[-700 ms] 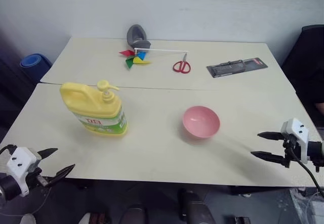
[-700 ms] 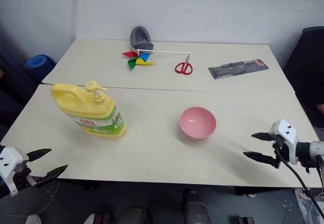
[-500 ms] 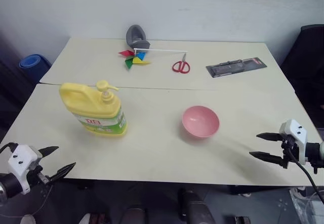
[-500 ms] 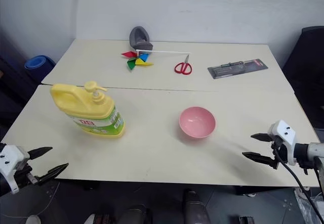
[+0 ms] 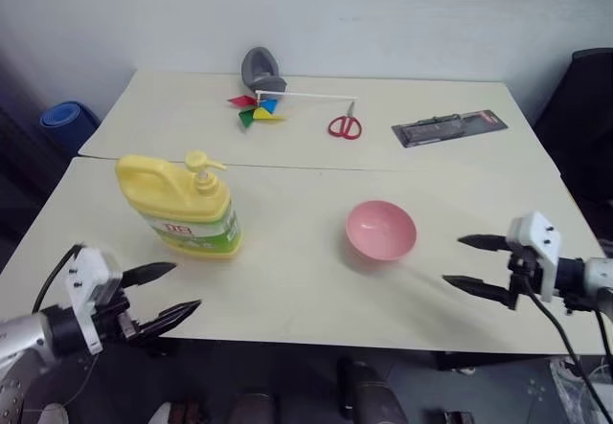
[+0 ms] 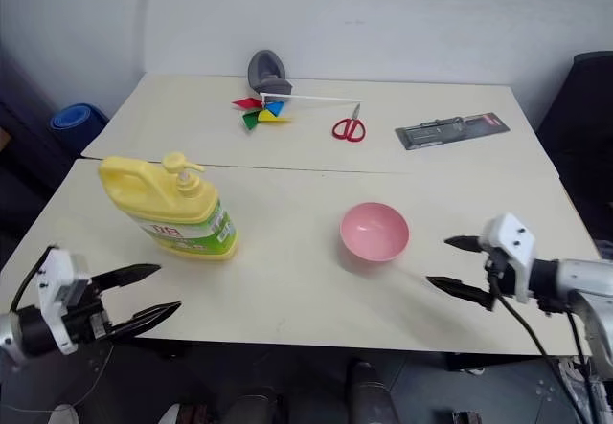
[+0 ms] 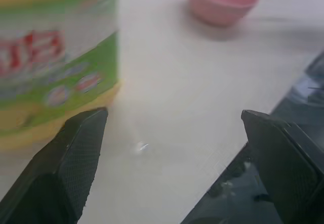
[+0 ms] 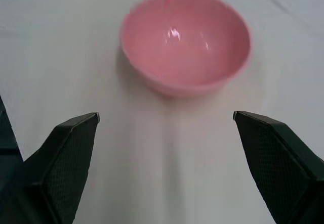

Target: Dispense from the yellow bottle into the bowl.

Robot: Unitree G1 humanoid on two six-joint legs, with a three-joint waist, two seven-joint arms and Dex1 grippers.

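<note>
The bottle (image 5: 182,208) stands upright on the counter (image 5: 306,290), long axis vertical, pump spout aimed toward the bowl (image 5: 380,230) and handle on the far side from it; the bowl sits well apart from the bottle, too far for the spout to reach. The left end effector (image 5: 165,291) hovers near the bottle's base and the right end effector (image 5: 471,263) near the bowl, both wide open and empty, probably poised to bring the two together.

Yellow bottle (image 5: 182,206): squat jug, upright on desk (image 5: 287,280), left side. Side handle, yellow pump nozzle on top, green-white label with red print facing front. Bowl (image 5: 380,230): small, round, plain pink, upright, looks empty. Sits right of bottle, well apart, near desk centre.
</note>
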